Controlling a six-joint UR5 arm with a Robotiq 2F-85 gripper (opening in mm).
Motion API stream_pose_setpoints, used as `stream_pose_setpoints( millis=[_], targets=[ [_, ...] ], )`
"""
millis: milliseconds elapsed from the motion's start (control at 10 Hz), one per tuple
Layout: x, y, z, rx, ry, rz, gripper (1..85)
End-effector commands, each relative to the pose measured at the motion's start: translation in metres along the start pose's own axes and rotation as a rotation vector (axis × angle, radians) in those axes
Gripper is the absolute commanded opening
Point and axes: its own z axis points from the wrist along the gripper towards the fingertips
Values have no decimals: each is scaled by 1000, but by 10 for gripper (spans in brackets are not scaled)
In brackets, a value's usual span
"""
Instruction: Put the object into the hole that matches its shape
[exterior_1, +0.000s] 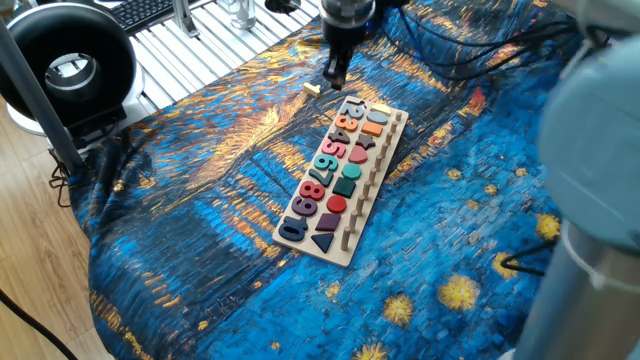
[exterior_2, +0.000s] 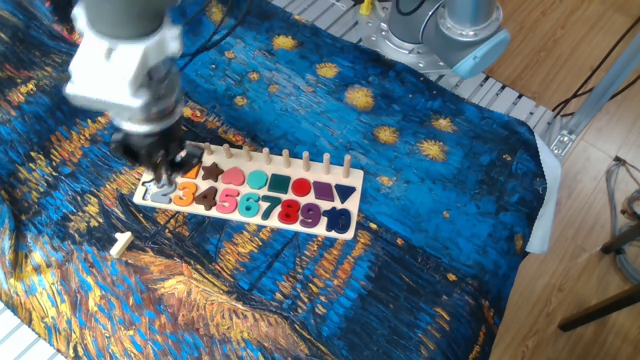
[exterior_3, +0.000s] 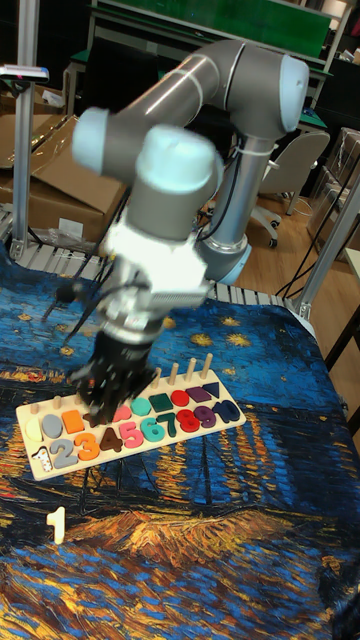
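- Nearest in the tall fixed view: the object (exterior_3: 57, 524), a small cream piece shaped like a 1, flat on the blue painted cloth (exterior_3: 240, 560) over the bench, well apart from the puzzle board (exterior_3: 130, 425) and nearer than its left end.
- Long axis there running near to far, flag at the far end pointing left; in the other fixed view, slightly tilted (exterior_2: 121, 243).
- Beyond it, the board, coloured numbers in its near row; the hole (exterior_3: 43, 458) at the left end of that row, beside the 2, pale, speckled and unfilled.
- Over the board's left part, the hand (exterior_3: 105, 395), blurred; nothing visible between the fingers, though open or closed cannot be told.
- Step in hand, by judgement: reaching across for the piece, not yet grasped.
- To do it well: stop directly above the piece, fingers released wide, closing across the narrow stem rather than along its length.
- Worth descending slowly, since the cloth is wrinkled and may snag a fingertip or let the piece skid.
- Afterwards, likely a turn needed to match the recess.
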Motion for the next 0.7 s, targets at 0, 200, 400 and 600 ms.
stream_pose_setpoints(
  millis=[0,200,400,600],
  targets=[
    [-11,-14,39,-27,-50,-45,283],
    [2,-15,40,-26,-2,-43,347],
    [12,-28,39,22,39,-24,340],
    [5,-30,44,22,22,-20,317]
  ],
)
